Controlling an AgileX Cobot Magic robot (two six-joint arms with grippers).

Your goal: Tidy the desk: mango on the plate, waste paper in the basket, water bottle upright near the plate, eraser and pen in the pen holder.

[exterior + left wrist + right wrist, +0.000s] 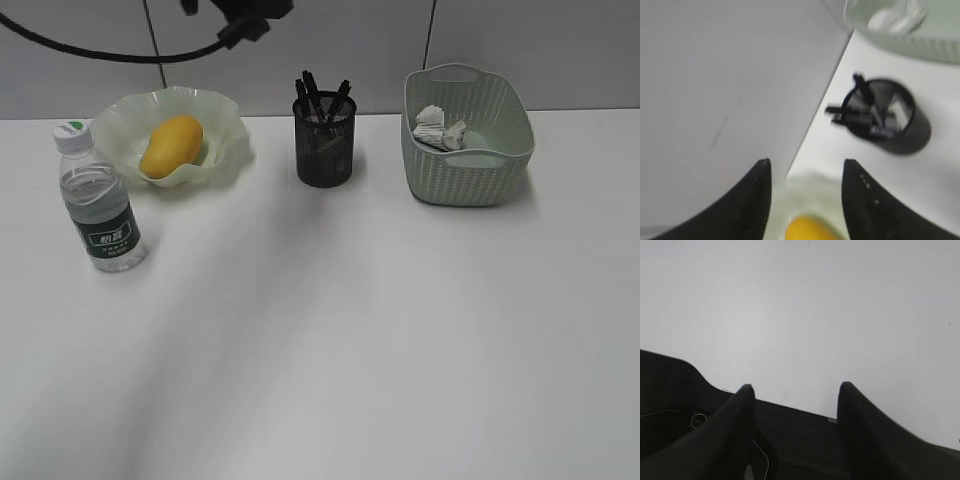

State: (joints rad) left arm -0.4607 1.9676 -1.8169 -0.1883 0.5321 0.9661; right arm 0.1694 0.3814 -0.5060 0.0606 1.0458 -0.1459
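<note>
On the white desk [330, 340] everything stands in a row near the wall. The mango [171, 146] lies on the wavy green plate [225, 115] at the back left, and the water bottle [97, 199] stands upright just in front of the plate, a little to its left. In the middle is the black mesh pen holder [325, 145] with dark pens [318, 97] sticking out. The waste paper [440, 128] lies inside the green basket [480, 170] on the right. The left gripper [807, 172] hangs high above the plate with its fingers spread and nothing between them. The right gripper [795, 395] also has its fingers apart and empty, over bare white desk.
</note>
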